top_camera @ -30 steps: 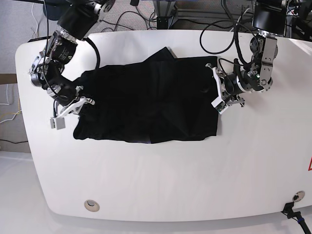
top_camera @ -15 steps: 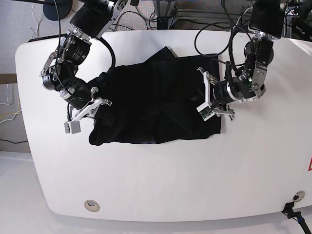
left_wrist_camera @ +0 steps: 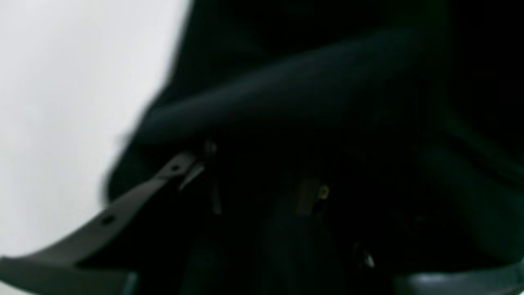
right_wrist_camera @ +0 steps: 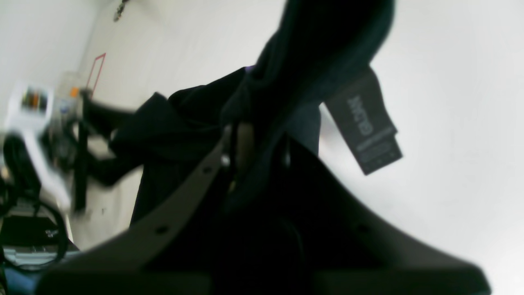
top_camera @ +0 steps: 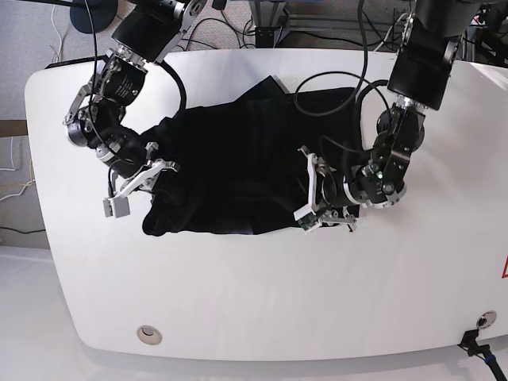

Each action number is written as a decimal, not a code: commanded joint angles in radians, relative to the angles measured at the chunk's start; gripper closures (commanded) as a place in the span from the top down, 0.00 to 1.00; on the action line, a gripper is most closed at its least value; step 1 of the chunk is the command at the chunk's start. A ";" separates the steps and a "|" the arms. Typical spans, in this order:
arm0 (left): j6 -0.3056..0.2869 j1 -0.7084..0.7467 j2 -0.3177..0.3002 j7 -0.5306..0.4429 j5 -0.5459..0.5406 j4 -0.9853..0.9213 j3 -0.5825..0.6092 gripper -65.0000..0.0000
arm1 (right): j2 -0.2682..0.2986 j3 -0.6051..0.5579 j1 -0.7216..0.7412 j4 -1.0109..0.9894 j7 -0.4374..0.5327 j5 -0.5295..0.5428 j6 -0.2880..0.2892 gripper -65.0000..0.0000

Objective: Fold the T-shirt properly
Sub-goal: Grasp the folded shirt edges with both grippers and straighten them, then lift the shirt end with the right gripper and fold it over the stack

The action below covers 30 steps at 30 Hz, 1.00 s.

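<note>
The black T-shirt (top_camera: 230,167) lies bunched across the middle of the white table (top_camera: 278,294), plain side up. On its left edge, my right gripper (top_camera: 151,171) is shut on a pinch of cloth. The right wrist view shows the T-shirt (right_wrist_camera: 184,119) rising from between that gripper's (right_wrist_camera: 254,151) fingers, with a grey label (right_wrist_camera: 364,127) hanging beside it. My left gripper (top_camera: 308,194) stands over the shirt's right part, holding nothing. In the left wrist view a thick fold of the T-shirt (left_wrist_camera: 327,102) fills the frame behind one finger (left_wrist_camera: 155,180).
Black cables (top_camera: 333,71) loop over the back of the table behind the left arm. A round metal grommet (top_camera: 148,334) sits near the front left edge. A black plug (top_camera: 475,343) and a red mark (top_camera: 504,270) are at the right edge.
My left gripper has swept left and toward the front over the shirt's body. The right gripper shifted right with the left edge, bunching the cloth.
</note>
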 commanded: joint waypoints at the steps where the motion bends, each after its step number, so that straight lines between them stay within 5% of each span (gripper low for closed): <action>1: 0.001 -0.063 0.022 -0.052 -0.017 -0.049 -0.002 0.33 | 0.005 -0.002 0.018 0.017 0.023 0.030 0.006 0.00; 8: 0.067 -0.096 0.023 -0.251 -0.005 -0.146 0.043 0.33 | 0.007 -0.002 0.018 0.017 0.023 0.030 0.007 0.00; 14: 0.066 0.079 -0.106 -0.251 -0.006 0.152 0.038 0.32 | 0.007 -0.003 0.018 0.017 0.023 0.030 0.009 0.00; 17: 0.067 0.242 -0.160 -0.250 -0.006 0.292 -0.065 0.32 | 0.007 -0.003 0.018 0.017 0.023 0.030 0.009 0.00; 22: 0.061 0.474 -0.155 -0.250 -0.008 0.352 -0.370 0.32 | 0.014 -0.003 0.018 0.017 0.023 0.030 0.009 0.00; 30: 0.061 0.524 -0.155 -0.251 -0.008 0.321 -0.427 0.32 | 0.020 -0.005 0.005 0.017 0.023 0.030 0.011 0.00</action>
